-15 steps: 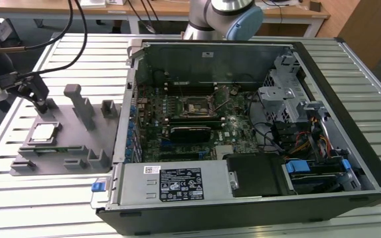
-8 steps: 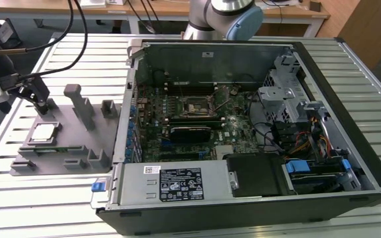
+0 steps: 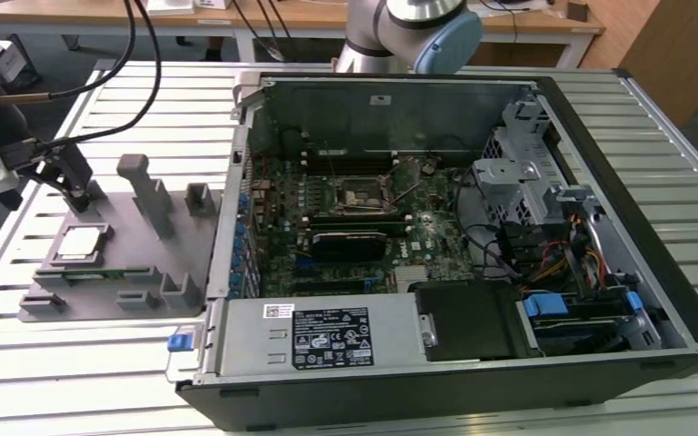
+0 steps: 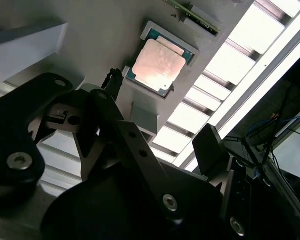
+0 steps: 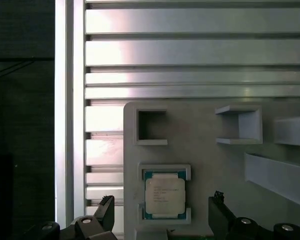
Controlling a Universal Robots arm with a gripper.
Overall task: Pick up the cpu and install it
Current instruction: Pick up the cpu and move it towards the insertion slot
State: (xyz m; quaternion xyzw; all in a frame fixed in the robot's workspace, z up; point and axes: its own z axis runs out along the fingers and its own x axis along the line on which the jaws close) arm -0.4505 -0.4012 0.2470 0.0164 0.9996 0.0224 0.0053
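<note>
The cpu (image 3: 79,242) is a small silvery square lying flat in a recess of the grey fixture plate (image 3: 131,263), at the exterior view's left. My gripper (image 3: 75,188) hangs just above it, open and holding nothing. In the first wrist view the cpu (image 5: 165,196) lies between my two black fingertips (image 5: 107,206), and the gripper (image 5: 163,199) is centred over it. The second wrist view shows the cpu (image 4: 158,65) beyond the open gripper (image 4: 162,117). The black-and-metal socket frame (image 3: 365,193) sits on the motherboard inside the open case.
The open computer case (image 3: 592,118) takes up the middle and the exterior view's right, with cables, drive bays and a power supply (image 3: 324,336). Grey posts (image 3: 143,186) rise from the fixture plate near the gripper. A narrow green strip (image 3: 83,275) lies beside the cpu. The table (image 3: 106,363) is slotted aluminium.
</note>
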